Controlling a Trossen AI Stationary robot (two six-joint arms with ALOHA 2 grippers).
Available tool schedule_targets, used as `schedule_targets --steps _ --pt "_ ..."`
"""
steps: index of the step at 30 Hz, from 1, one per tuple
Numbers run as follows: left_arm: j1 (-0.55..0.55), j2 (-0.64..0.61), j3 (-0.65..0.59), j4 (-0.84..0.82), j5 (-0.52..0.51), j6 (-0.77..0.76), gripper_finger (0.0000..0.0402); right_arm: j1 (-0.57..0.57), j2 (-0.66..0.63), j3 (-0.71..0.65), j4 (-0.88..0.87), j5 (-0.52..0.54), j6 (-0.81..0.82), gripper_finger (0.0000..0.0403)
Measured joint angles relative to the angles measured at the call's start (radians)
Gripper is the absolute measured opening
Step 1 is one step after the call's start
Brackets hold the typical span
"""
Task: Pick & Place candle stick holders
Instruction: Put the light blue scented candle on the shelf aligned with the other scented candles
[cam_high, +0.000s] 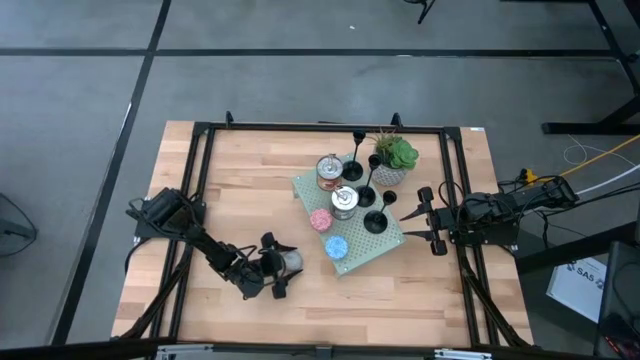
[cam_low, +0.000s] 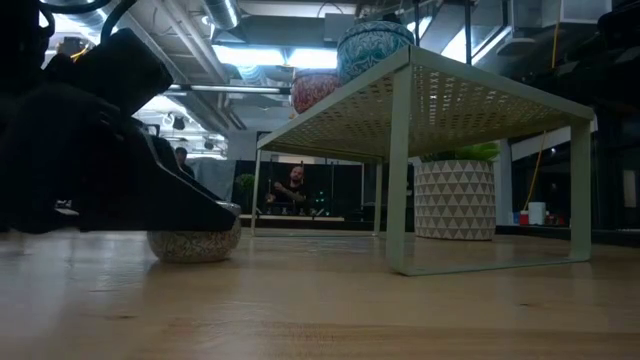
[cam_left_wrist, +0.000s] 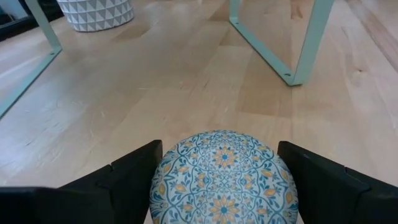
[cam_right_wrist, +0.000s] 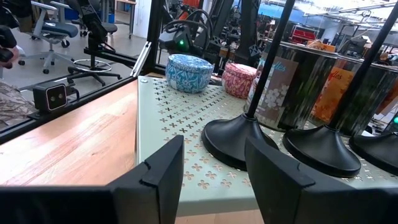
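Note:
Three black candle stick holders (cam_high: 366, 195) stand upright on their round bases on a pale green perforated rack (cam_high: 385, 248). In the right wrist view their bases (cam_right_wrist: 239, 140) lie just beyond my right gripper (cam_right_wrist: 214, 180). It is open and level at the rack's right edge (cam_high: 432, 215), with nothing between its fingers. My left gripper (cam_high: 287, 266) is at the table's near left. It is shut on a round tin (cam_left_wrist: 224, 174) with a blue and yellow patterned lid. My left gripper has the patterned tin between its two fingers, one finger on each opposite side of the round wall (cam_left_wrist: 163, 180). The fingers come nearly level, slanting a little down, from the table's left. The tin stands upright with its bottom on the table (cam_low: 195, 250).
On the rack also stand two silver tins (cam_high: 329, 172), a pink candle (cam_high: 320, 219) and a blue candle (cam_high: 337, 246). A potted plant (cam_high: 393, 160) stands at the rack's far side. The rack's legs (cam_left_wrist: 298, 50) rise ahead of the left gripper. A black frame (cam_high: 200, 180) borders the table.

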Motion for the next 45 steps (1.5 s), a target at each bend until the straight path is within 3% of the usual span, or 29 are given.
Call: schedule_targets --steps 8,16,24,29,39,45 --pt "-0.009 -0.015 0.0 -0.014 0.015 -0.035 0.0311 0.0 0.0 0.0 0.0 0.0 0.0 0.0171" --pt "0.031 -0.16 0.0 -0.278 0.223 -0.156 0.031 0.0 0.0 0.0 0.0 0.0 0.0 0.0172" --pt "0.036 -0.257 0.001 -0.46 0.377 -0.151 0.031 0.0 0.0 0.0 0.0 0.0 0.0 0.0172" --pt "0.038 -0.289 -0.002 -0.483 0.383 -0.15 0.031 0.0 0.0 0.0 0.0 0.0 0.0 0.0172" --pt "0.081 -0.471 0.001 -0.529 0.424 -0.132 0.031 0.0 0.0 0.0 0.0 0.0 0.0 0.0172" --pt "0.072 -0.494 0.0 -0.579 0.469 -0.132 0.031 0.0 0.0 0.0 0.0 0.0 0.0 0.0172"
